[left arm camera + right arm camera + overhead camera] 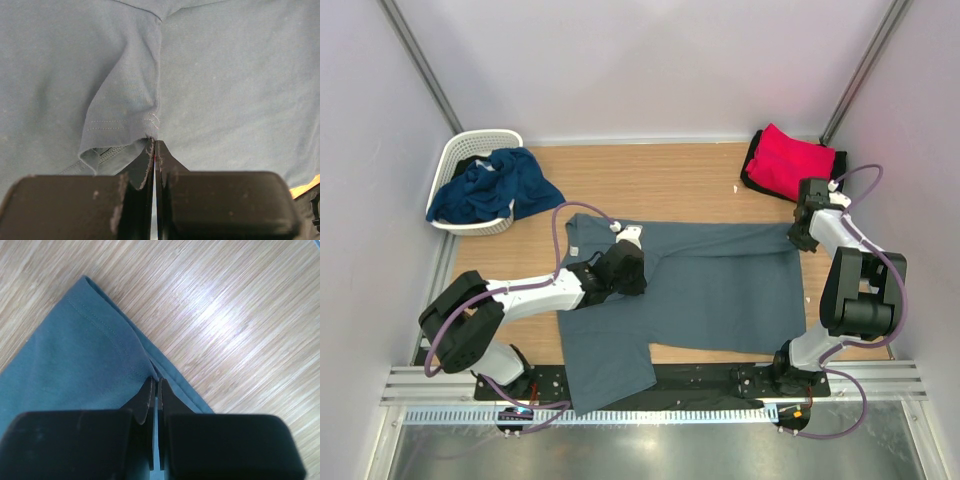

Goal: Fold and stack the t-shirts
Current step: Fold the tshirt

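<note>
A slate grey-blue t-shirt (710, 290) lies spread on the wooden table, one part hanging over the near edge. My left gripper (632, 262) is shut on a stitched sleeve hem (125, 125) of this shirt near its left side; the hem bunches at the fingertips (149, 150). My right gripper (804, 236) is shut on the shirt's hemmed edge (107, 327) at the far right corner. A bright red t-shirt (790, 160) lies folded on a black one (752, 165) at the back right. A navy blue t-shirt (495, 185) spills out of the basket.
The white lattice basket (470, 150) stands at the back left by the wall. Bare wood (225, 305) shows beyond the shirt's corner. Grey walls close in on three sides. The arm bases sit on a rail (660, 385) at the near edge.
</note>
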Robot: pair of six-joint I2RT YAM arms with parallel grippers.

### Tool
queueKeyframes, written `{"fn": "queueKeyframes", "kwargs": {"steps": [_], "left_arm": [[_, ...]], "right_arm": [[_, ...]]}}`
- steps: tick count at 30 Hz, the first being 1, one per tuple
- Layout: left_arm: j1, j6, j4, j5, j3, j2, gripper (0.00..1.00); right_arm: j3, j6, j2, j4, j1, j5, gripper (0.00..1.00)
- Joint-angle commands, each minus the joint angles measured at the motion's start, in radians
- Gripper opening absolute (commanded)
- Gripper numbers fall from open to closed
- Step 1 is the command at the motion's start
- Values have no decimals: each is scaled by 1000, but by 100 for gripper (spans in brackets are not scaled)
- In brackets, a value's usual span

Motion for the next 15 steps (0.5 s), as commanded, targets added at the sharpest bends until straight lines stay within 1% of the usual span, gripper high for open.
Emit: {"fn": "queueKeyframes", "kwargs": {"steps": [1, 10, 15], "left_arm": [[-7, 13, 34, 1, 26, -4, 0], [-7, 28, 36, 10, 32, -7, 0], [-22, 64, 37, 46, 55, 2, 0]], "right_arm": [[44, -19, -41, -15, -6, 57, 1], [47, -7, 23, -12, -6, 104, 1], [28, 2, 63, 0, -7, 110, 1]]}}
